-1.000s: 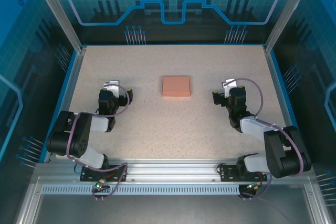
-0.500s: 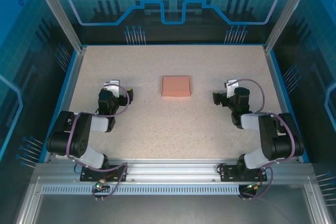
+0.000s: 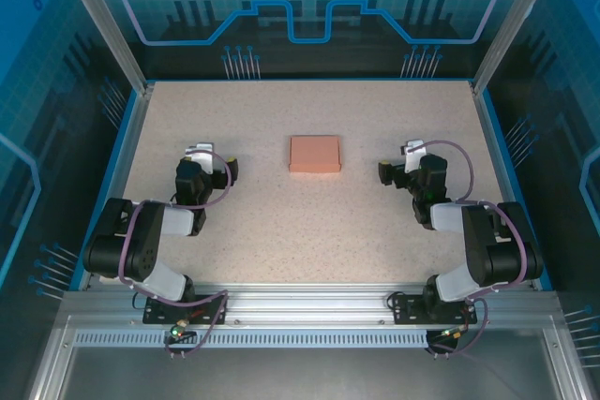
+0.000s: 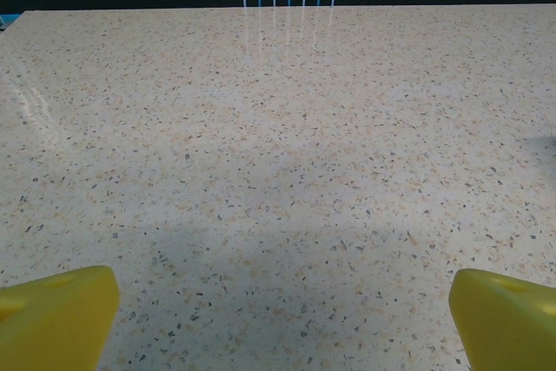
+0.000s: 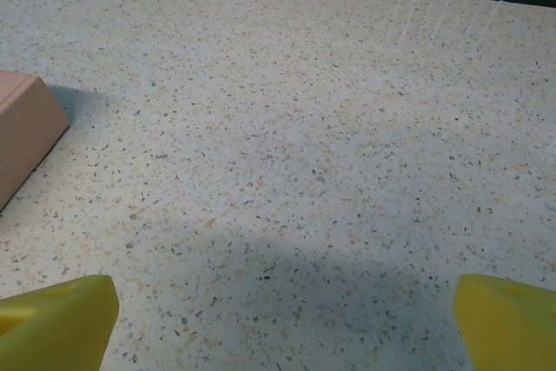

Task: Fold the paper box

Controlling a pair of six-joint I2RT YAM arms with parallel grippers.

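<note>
The paper box (image 3: 314, 154) lies on the speckled table (image 3: 309, 222) near its middle, a small flat salmon-pink rectangular box. One corner of the paper box (image 5: 22, 132) shows at the left edge of the right wrist view. My left gripper (image 3: 201, 158) is held above the table well to the left of the box, open, with nothing between its yellow fingertips (image 4: 56, 314). My right gripper (image 3: 405, 158) sits to the right of the box, apart from it, open and empty; its yellow fingertips (image 5: 508, 319) stand wide.
Blue rails (image 3: 122, 138) and aluminium posts (image 3: 98, 21) frame the table on the left, right and back. The arm bases stand on the metal rail (image 3: 309, 302) at the near edge.
The right arm has shifted its elbow slightly inward and away from the near edge, while its gripper stays almost in place. The left arm and the box have not moved.
</note>
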